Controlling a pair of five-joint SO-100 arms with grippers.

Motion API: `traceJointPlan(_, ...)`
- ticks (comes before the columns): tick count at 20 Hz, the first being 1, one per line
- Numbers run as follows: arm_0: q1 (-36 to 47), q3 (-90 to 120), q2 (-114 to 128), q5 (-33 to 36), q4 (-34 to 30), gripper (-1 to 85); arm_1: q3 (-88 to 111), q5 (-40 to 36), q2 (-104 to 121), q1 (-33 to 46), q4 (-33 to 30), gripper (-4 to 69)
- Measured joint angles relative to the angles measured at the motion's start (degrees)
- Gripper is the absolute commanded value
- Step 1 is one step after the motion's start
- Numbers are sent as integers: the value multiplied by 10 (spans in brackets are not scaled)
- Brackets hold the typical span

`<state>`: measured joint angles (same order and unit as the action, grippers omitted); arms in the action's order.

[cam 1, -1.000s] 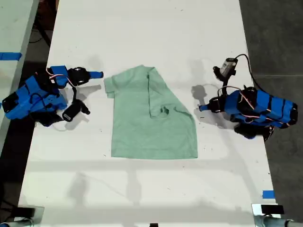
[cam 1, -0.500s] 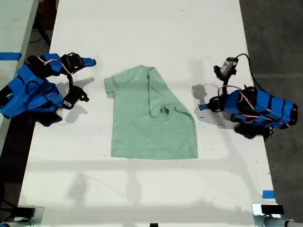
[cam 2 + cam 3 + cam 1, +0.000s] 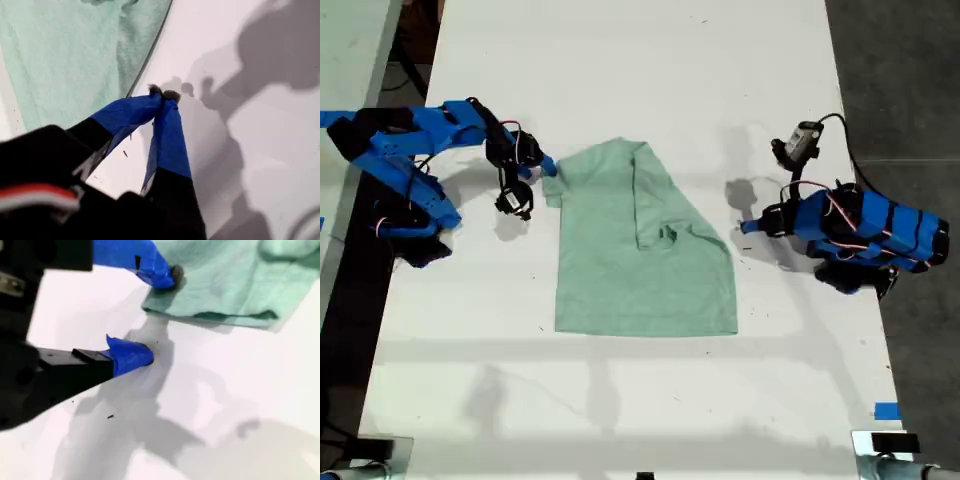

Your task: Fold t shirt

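One white table | dark floor | first pincer closed, empty | second pincer agape by t shirt

The t shirt is plain pale mint green with no print. The worktop beneath it is white. Both hands, the first hand and the second hand, have bright blue fingers on black bodies.
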<state>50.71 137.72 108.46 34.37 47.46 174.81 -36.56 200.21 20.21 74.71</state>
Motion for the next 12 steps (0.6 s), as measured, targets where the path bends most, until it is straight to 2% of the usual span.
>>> traceJointPlan(2,-13,-15,-17,0,-15,197,0,0,0,0,0,1)
traceJointPlan(3,-18,-17,-19,0,-20,157,0,0,0,0,0,1)
traceJointPlan(5,-20,-18,-26,0,-25,5,0,0,0,0,0,1)
traceJointPlan(12,-30,-75,-106,-25,8,-3,0,0,0,0,0,1)
